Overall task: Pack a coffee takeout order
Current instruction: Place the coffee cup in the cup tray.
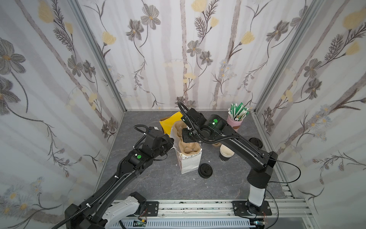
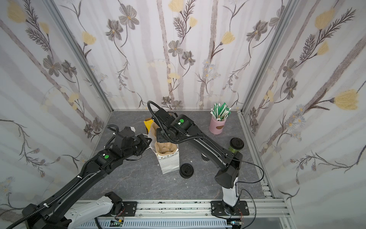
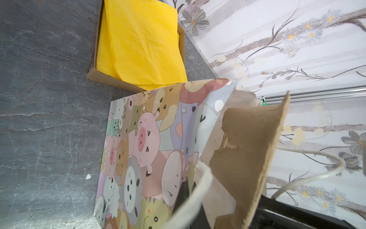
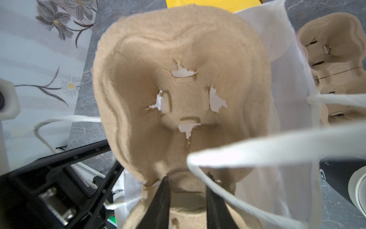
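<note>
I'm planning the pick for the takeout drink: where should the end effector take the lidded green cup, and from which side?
Likely the green cup, on its wall just below the black lid, coming in sideways from the middle of the table. The cup stands upright and round. The lid is wider than the wall, so it should stop the cup slipping down out of the grip. The side wall stands close behind it.

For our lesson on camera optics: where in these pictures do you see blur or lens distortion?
In the right wrist view the white bag handle near the lens is blurred, the cup carrier sharper; in the left wrist view the paper bag print is crisp; in both top views the frame posts lean outward.
</note>
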Available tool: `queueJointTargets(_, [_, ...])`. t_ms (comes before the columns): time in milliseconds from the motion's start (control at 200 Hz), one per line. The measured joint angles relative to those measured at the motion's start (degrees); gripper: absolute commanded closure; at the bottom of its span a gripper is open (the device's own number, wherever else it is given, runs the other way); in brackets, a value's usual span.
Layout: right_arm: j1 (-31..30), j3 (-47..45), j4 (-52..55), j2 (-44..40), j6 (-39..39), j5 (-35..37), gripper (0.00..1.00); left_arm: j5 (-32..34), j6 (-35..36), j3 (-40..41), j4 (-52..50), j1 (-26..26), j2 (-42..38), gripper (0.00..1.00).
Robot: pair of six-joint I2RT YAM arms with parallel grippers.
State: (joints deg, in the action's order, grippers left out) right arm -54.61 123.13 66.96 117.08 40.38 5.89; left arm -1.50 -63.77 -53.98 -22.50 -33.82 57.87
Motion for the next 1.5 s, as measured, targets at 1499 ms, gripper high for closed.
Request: queueJointTargets(1499, [3.2, 6.6, -1.2, 5.5, -0.9, 0.5, 0.75, -1.3, 2.3, -0.9, 0.2, -0.2, 1.0, 1.00])
